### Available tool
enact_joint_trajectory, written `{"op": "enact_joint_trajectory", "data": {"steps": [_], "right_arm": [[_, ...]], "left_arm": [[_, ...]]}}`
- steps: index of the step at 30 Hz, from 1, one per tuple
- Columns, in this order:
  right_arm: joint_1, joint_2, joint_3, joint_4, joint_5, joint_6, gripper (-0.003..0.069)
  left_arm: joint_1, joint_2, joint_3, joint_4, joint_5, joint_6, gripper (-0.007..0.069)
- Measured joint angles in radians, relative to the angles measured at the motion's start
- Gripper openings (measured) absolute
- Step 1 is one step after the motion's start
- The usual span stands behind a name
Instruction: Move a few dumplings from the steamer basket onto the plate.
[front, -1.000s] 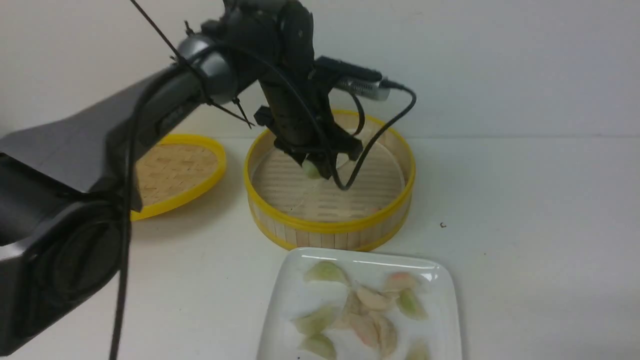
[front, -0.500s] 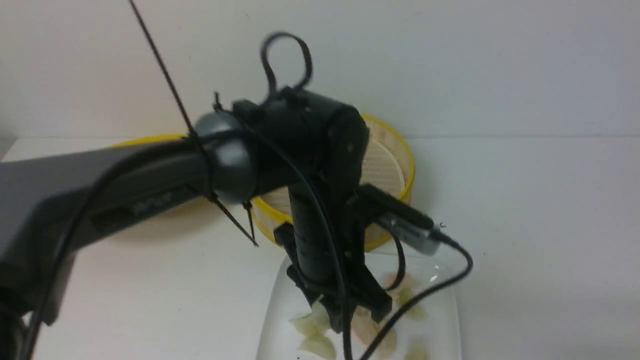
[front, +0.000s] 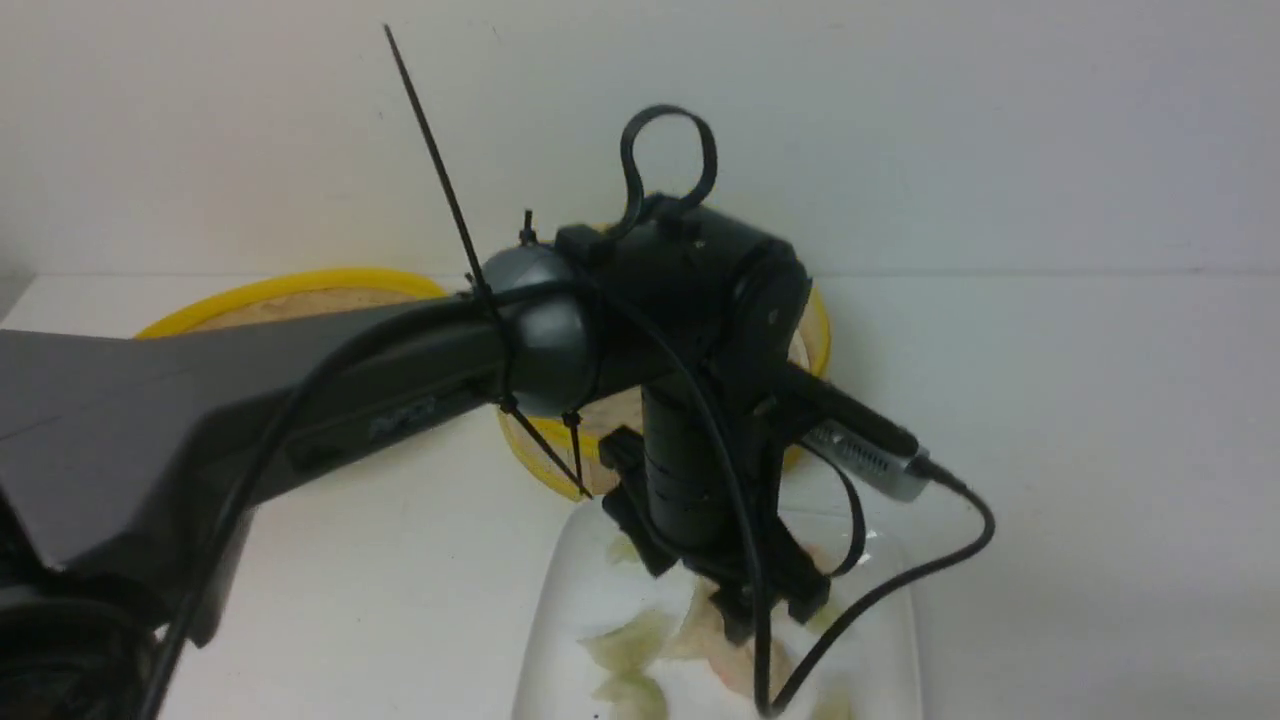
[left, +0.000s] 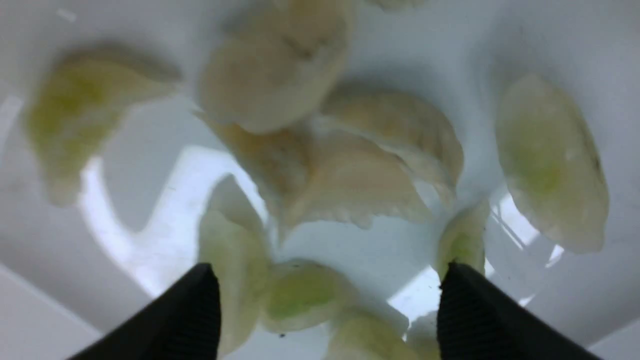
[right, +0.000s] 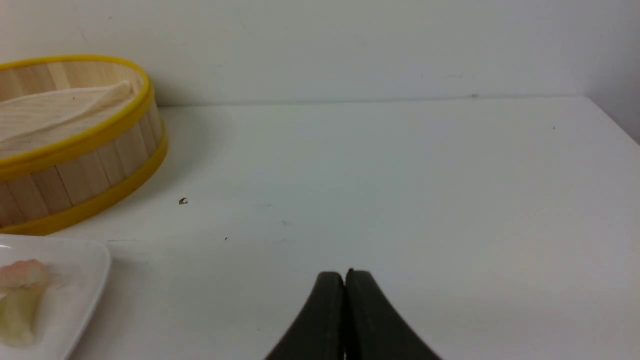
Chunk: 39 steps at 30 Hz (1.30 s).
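Observation:
My left gripper (front: 772, 608) hangs low over the white plate (front: 560, 620), which sits in front of the steamer basket (front: 812, 322). Its jaws stand wide apart and grip nothing. In the left wrist view a pale green dumpling (left: 300, 295) lies loose on the plate (left: 550, 40) below the open left gripper (left: 327, 272). Several more dumplings lie there: a pinkish-cream heap (left: 350, 170) and green ones (left: 550, 160). The arm hides most of the basket. My right gripper (right: 345, 274) is shut and empty above bare table, to the right of the basket (right: 75, 150).
The shallow yellow-rimmed bamboo lid (front: 290, 285) lies on the table left of the basket, partly behind my left arm. A black cable loops from the left wrist over the plate's right side. A white wall closes the back of the table.
My left arm swung from inside the basket forward to the plate with a green dumpling in it. Its jaws have now spread and the dumpling lies on the plate.

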<state>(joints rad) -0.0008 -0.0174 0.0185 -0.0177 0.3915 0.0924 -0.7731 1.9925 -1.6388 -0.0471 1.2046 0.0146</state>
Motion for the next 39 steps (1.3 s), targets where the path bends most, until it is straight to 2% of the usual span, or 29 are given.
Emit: {"op": "enact_joint_trajectory", "data": {"steps": [1, 2, 3, 4, 5, 8, 12, 17, 18, 20, 25, 30, 39], "right_arm": [[0.000, 0.000, 0.000, 0.000, 0.000, 0.000, -0.0015], [0.000, 0.000, 0.000, 0.000, 0.000, 0.000, -0.0015], [0.000, 0.000, 0.000, 0.000, 0.000, 0.000, -0.0015], [0.000, 0.000, 0.000, 0.000, 0.000, 0.000, -0.0015], [0.000, 0.000, 0.000, 0.000, 0.000, 0.000, -0.0015], [0.000, 0.000, 0.000, 0.000, 0.000, 0.000, -0.0015], [0.000, 0.000, 0.000, 0.000, 0.000, 0.000, -0.0015], [0.000, 0.000, 0.000, 0.000, 0.000, 0.000, -0.0015], [0.000, 0.000, 0.000, 0.000, 0.000, 0.000, -0.0015], [0.000, 0.000, 0.000, 0.000, 0.000, 0.000, -0.0015], [0.000, 0.000, 0.000, 0.000, 0.000, 0.000, -0.0015], [0.000, 0.000, 0.000, 0.000, 0.000, 0.000, -0.0015], [0.000, 0.000, 0.000, 0.000, 0.000, 0.000, -0.0015]], "left_arm": [[0.000, -0.055, -0.009, 0.032, 0.000, -0.028, 0.0363], [0.000, -0.063, -0.009, 0.035, 0.000, -0.028, 0.0346], [0.000, -0.127, -0.009, 0.058, 0.003, -0.049, 0.0221], [0.000, -0.179, -0.004, 0.075, 0.004, -0.065, 0.0135], [0.000, -0.233, 0.004, 0.092, 0.006, -0.081, 0.0076], [0.000, -0.388, 0.055, 0.136, 0.020, -0.142, 0.0009], [0.000, -0.556, 0.162, 0.158, 0.012, -0.205, -0.0006], [0.000, -0.863, 0.462, 0.167, -0.249, -0.300, -0.0006], [0.000, -0.874, 0.474, 0.167, -0.261, -0.303, -0.0006], [0.000, -1.017, 0.647, 0.168, -0.417, -0.340, -0.0006], [0.000, -1.218, 0.874, 0.171, -0.612, -0.376, -0.0006], [0.000, -1.371, 0.992, 0.171, -0.671, -0.385, -0.0006], [0.000, -1.475, 1.020, 0.206, -0.667, -0.384, -0.0006]]}}
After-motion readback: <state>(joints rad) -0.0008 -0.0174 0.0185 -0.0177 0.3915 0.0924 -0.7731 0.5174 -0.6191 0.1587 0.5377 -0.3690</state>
